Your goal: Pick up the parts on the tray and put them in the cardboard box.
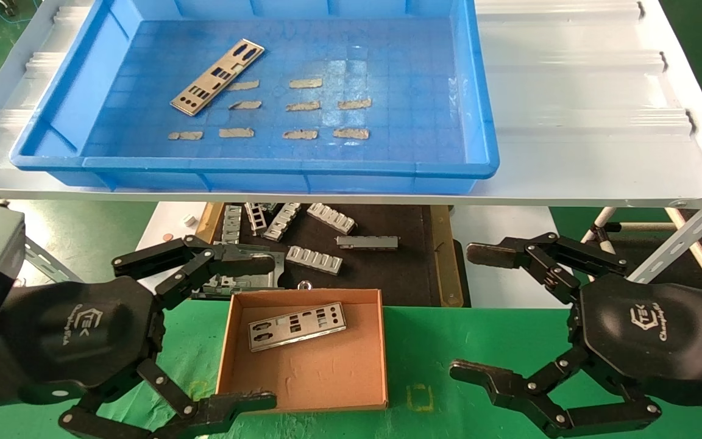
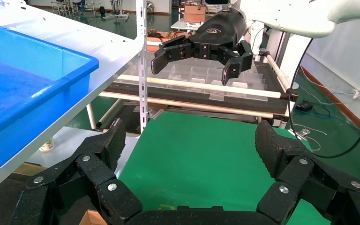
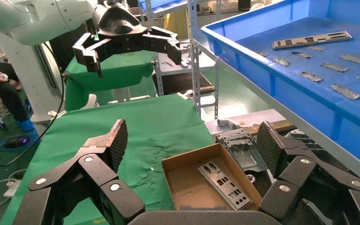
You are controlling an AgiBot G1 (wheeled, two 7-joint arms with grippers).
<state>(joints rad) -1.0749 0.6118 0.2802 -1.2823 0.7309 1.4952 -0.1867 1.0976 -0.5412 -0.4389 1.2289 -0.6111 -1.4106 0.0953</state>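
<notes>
- One plate [image 1: 217,77] lies flat and slanted in the upper left of the head view, on the floor of the blue tray [image 1: 265,167], just beside the rows of tan tape strips [image 1: 302,106]; nothing is gripping it.
- A second plate [image 1: 297,325] rests flat in the cardboard box [image 1: 226,349] at lower centre, tilted toward the box's far wall, so I judge that part delivered and the tray plate as the one left.
- The left gripper [image 1: 205,329] hangs at lower left just beside the box, jaws spread wide and holding nothing.
- The right gripper [image 1: 491,311] sits at lower right over the green cloth [image 1: 448,341], well apart from the box, jaws also wide and empty; it looks parked.
- The tray stands on a raised white shelf [image 1: 570,122] whose front edge crosses mid-frame. Any reach to the plate likely has to rise over that edge and the tray's rim.
- Under the shelf, grey ribbed brackets [image 1: 314,259] lie scattered on a black mat [image 1: 387,274], near the box's far side.
- The tray floor around the plate is open, giving room to come down from above.
</notes>
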